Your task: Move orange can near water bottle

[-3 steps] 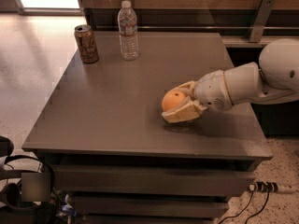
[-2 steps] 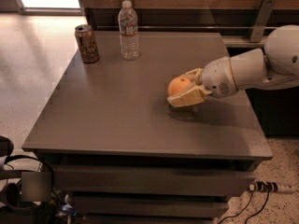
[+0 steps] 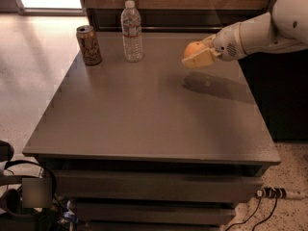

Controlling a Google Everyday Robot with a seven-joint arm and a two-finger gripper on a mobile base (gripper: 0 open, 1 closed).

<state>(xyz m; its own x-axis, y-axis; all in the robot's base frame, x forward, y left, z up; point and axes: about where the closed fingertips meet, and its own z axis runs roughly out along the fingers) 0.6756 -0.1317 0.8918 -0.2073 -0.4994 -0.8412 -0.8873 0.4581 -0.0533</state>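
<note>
Pincer: the pincer hangs in the air over the far right part of the bench, clamped on the orange can, with one tan finger under the fruit and the other behind it.
Orange can: the orange can is a round orange fruit, held clear of the bench top and touching nothing but the pincer.
Shadow: a dark shadow lies on the bench surface below the held fruit, apart from it.
Water bottle: the water bottle stands upright near the far edge of the bench, clear plastic with a white cap and a thin label band.
Fruit and bottle: the orange can is to the right of the water bottle, at about the height of the bottle's middle, with open bench between them.
Drink can: a brown patterned drink can stands upright near the bottle's left side, not touching it, close to the bench's far left corner.
Arm: the white arm reaches in from the upper right edge, sloping down and leftward to the pincer.
Bench: a dark grey flat top with drawer-like fronts below its near edge.
Floor: a power strip with cables lies at the lower right, beside the bench's base.
</note>
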